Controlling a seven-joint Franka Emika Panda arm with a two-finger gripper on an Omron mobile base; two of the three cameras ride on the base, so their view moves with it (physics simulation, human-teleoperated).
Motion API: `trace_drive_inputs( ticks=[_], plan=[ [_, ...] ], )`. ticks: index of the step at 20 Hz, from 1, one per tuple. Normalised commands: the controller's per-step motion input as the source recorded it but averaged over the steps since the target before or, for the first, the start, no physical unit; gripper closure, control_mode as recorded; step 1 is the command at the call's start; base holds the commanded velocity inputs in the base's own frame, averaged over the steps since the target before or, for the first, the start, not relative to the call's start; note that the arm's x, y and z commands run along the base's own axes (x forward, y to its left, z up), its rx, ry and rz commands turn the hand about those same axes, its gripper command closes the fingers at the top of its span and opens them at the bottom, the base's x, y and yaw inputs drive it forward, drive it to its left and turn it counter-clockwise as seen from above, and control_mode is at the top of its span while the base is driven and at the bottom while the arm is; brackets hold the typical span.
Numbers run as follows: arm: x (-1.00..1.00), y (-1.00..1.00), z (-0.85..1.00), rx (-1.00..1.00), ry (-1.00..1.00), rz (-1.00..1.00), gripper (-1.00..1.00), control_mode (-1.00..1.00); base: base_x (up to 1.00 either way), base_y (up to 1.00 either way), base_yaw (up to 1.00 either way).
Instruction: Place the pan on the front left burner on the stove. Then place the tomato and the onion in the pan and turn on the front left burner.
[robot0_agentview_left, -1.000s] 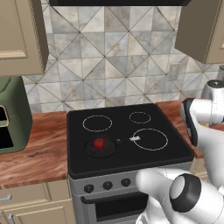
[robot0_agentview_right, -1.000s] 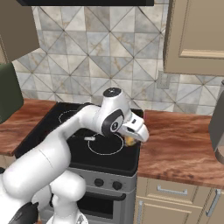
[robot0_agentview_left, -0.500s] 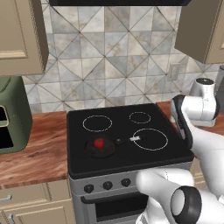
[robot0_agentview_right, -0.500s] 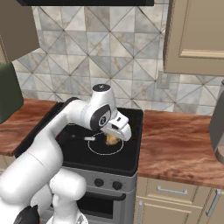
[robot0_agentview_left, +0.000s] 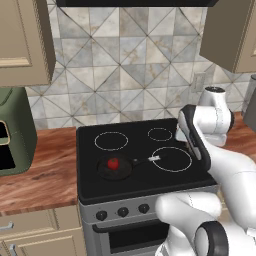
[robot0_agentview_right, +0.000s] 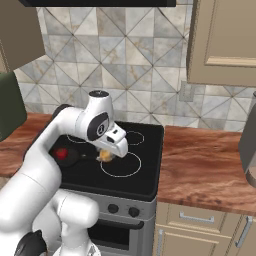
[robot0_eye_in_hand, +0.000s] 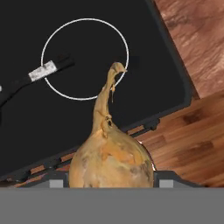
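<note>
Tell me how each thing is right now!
pan: sitting on the front left burner of the stove
tomato: inside the pan
onion: held up in the hand, over the stove
hand: shut on the onion

The pan (robot0_agentview_left: 115, 167) — small, round, black and shallow — sits flat on the front left burner (robot0_agentview_left: 116, 169) of the stove (robot0_agentview_left: 90, 187), its thin dark handle reaching right to a silvery tip just beside the large front right ring. The tomato (robot0_agentview_left: 113, 163), a small bright red ball, rests inside the pan. The onion (robot0_eye_in_hand: 111, 162) — a yellowish-tan bulb with a long dried stalk — hangs off the surface above the stove's front right part, over the black glass near the large ring.
</note>
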Motion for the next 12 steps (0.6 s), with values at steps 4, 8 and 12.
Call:
trace_drive_inputs(
  ticks=[4, 8, 12],
  plan=[
    [0.0, 0.74, 0.0, 0.04, 0.05, 0.05, 1.0, -1.0, 0.0, 0.0, 0.0],
    [0.0, 0.69, -0.02, 0.04, 0.02, 0.09, 1.0, -1.0, 0.0, 0.0, 0.0],
    [0.0, 0.66, -0.09, 0.03, 0.0, 0.12, 1.0, -1.0, 0.0, 0.0, 0.0]
  ],
)
